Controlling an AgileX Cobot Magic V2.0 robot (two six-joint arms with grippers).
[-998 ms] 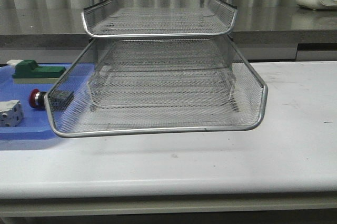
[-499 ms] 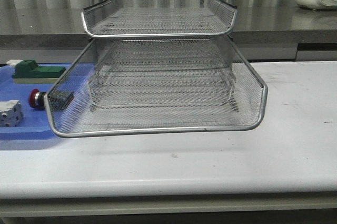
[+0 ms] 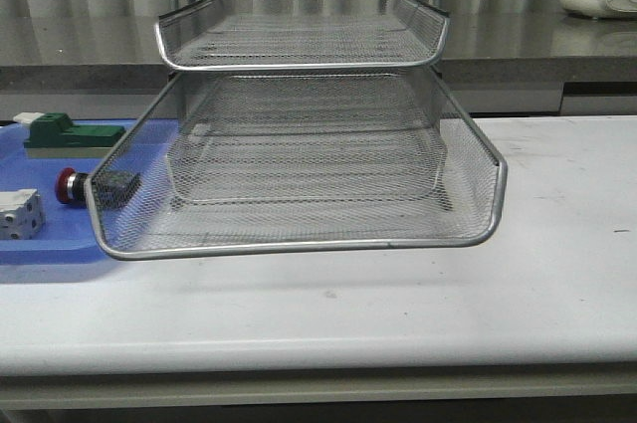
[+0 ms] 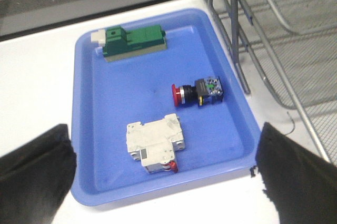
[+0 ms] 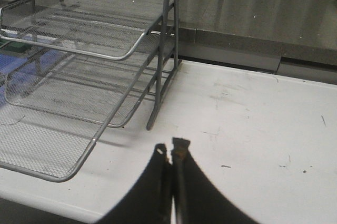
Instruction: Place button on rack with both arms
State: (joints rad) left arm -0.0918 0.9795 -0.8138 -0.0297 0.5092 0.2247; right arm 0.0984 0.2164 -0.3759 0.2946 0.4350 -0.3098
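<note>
Nothing has shifted since earlier. Left claw (image 4: 160, 182) gapes wide — red push-button switch (image 4: 197, 91) lies ahead between its fingers, untouched. Right claw (image 5: 171, 153) is pinched closed, mesh rack (image 5: 79, 76) beside it.

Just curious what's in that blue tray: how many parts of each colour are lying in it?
Red-headed button: 1
Green block: 1
White breaker: 1
Total: 3, all in the blue tray.
</note>
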